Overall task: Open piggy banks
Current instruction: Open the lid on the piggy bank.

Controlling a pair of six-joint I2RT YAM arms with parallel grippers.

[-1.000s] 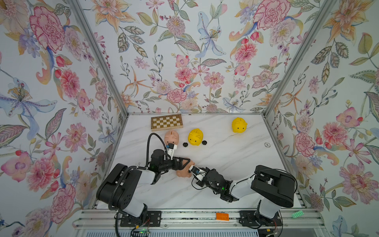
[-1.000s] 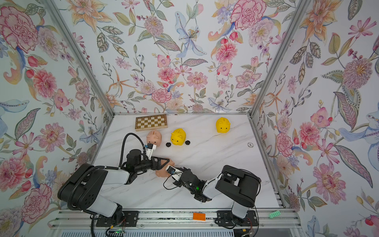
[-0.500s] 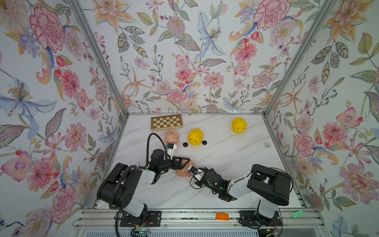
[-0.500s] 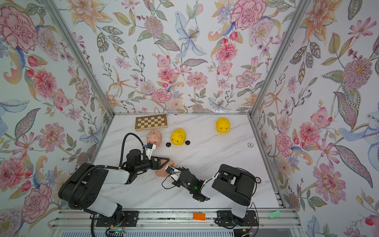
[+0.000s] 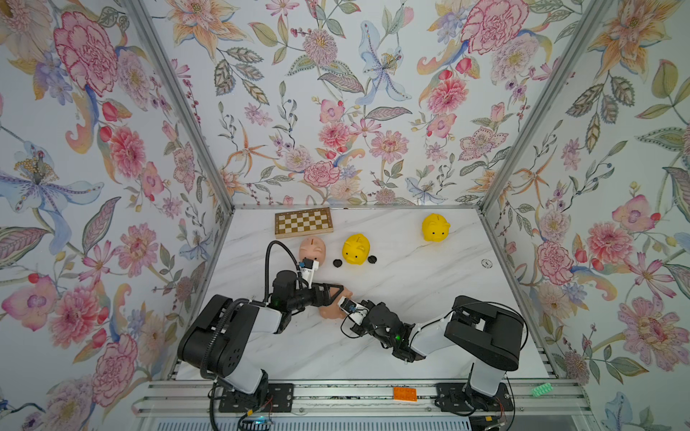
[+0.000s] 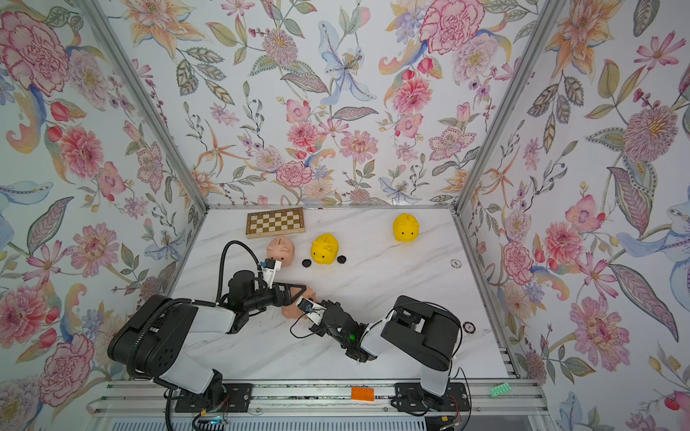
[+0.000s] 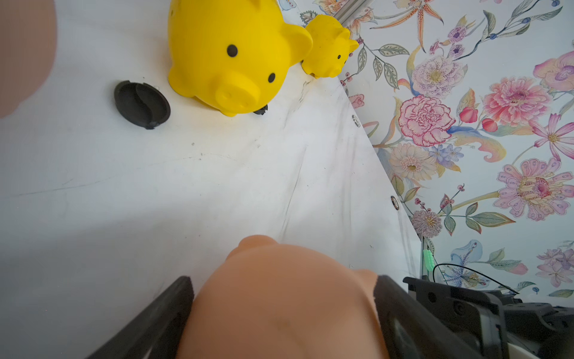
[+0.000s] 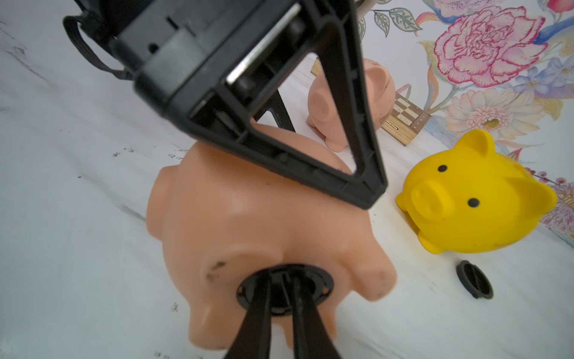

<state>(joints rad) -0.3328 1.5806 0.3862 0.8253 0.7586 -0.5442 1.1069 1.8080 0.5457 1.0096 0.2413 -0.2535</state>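
Note:
A peach-pink piggy bank lies on its side near the table's front middle, with my left gripper shut on its body; the pig fills the space between both fingers. In the right wrist view its belly faces me, with the black plug seated in it. My right gripper has its two fingers inside the plug, pinched on its centre ridge. A second peach-pink piggy bank and two yellow piggy banks stand farther back.
Two loose black plugs lie on either side of the nearer yellow pig. A chessboard lies against the back wall. Flowered walls close the table on three sides. A small round disc lies near the right wall.
My right gripper's jaws have narrowed onto the plug's ridge and the right arm has shifted slightly. The left gripper and the pig it holds have stayed in place.

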